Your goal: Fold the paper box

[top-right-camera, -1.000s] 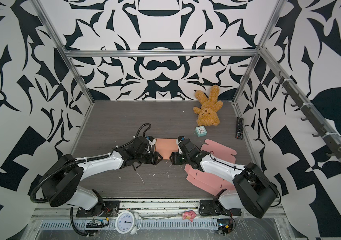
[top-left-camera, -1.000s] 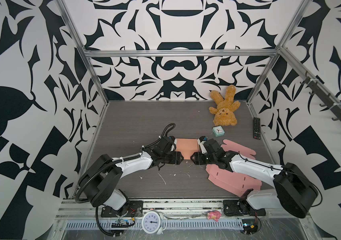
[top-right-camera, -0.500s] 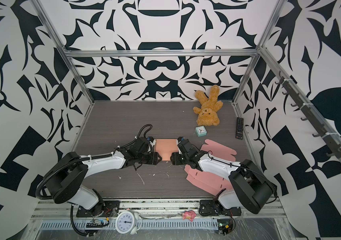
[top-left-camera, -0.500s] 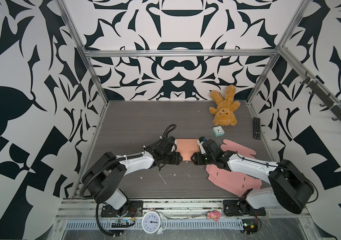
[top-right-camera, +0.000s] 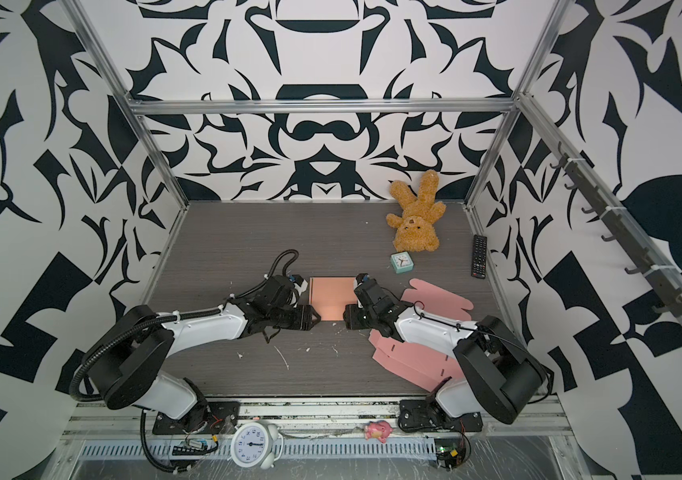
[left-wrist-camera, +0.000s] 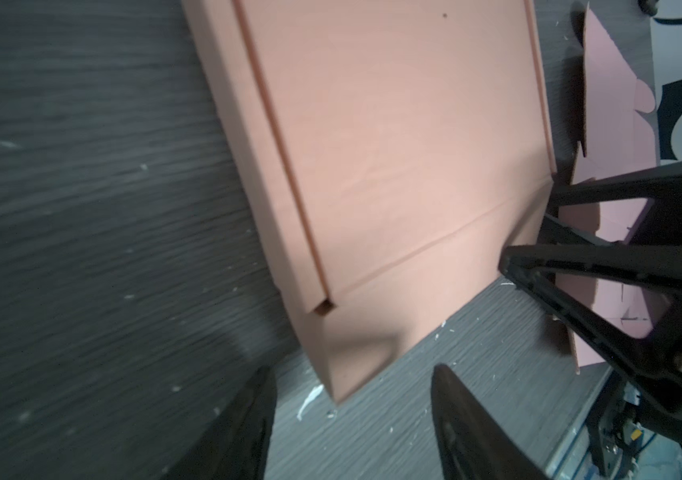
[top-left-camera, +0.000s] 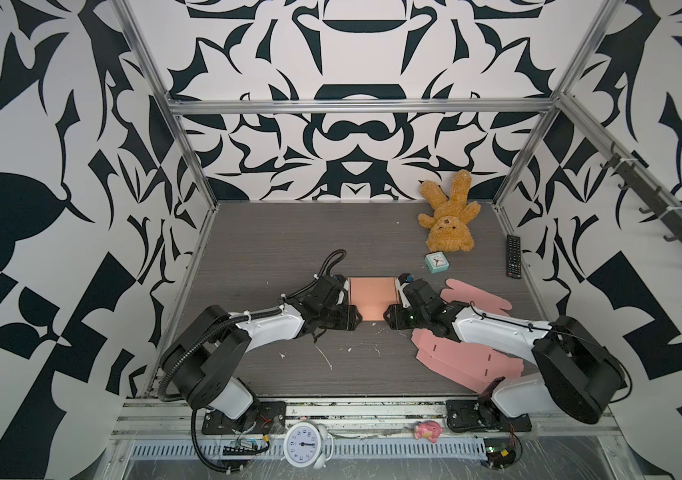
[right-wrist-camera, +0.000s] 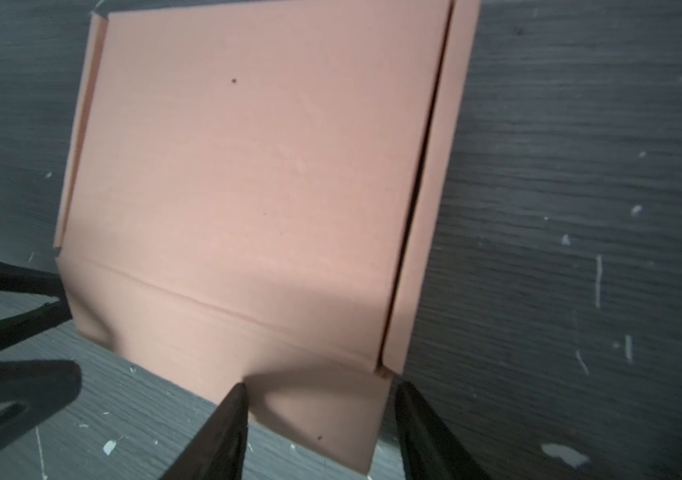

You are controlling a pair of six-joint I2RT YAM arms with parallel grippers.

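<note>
Left gripper [top-left-camera: 358, 320]: low over the table, just left of centre in both top views [top-right-camera: 316, 318], pointing right at the box's near left corner. Its jaws stand apart with nothing clamped.
Left fingers [left-wrist-camera: 244, 424]: in the left wrist view the two black tips flank the box's near corner, and bare table shows between each tip and the card.
Right gripper [top-left-camera: 387, 319]: just right of centre in both top views [top-right-camera: 346, 318], pointing left at the near right corner. Its jaws are parted and grasp nothing.
Right fingers [right-wrist-camera: 223, 436]: in the right wrist view they straddle the short front flap. One tip sits at the flap's edge; whether it touches I cannot tell.
Paper box [top-left-camera: 372, 297]: salmon-pink and folded, lying on the table at the centre of both top views [top-right-camera: 331, 295], between the two grippers. A narrow folded strip runs along each long side, a crease crosses near the front, and the front flap is dented.
Table [top-left-camera: 281, 249]: dark grey wood grain, with white scraps just below the box in the frame.
Pink box blanks [top-left-camera: 468, 361]: unfolded and flat, at lower right, partly under the right arm.
Mint alarm clock [top-left-camera: 436, 263]: above and right of the box.
Teddy bear [top-left-camera: 449, 226]: upper right, against the back wall.
Remote control [top-left-camera: 513, 262]: at the table's right edge.
White alarm clock [top-left-camera: 302, 444]: bottom centre, on the front rail.
</note>
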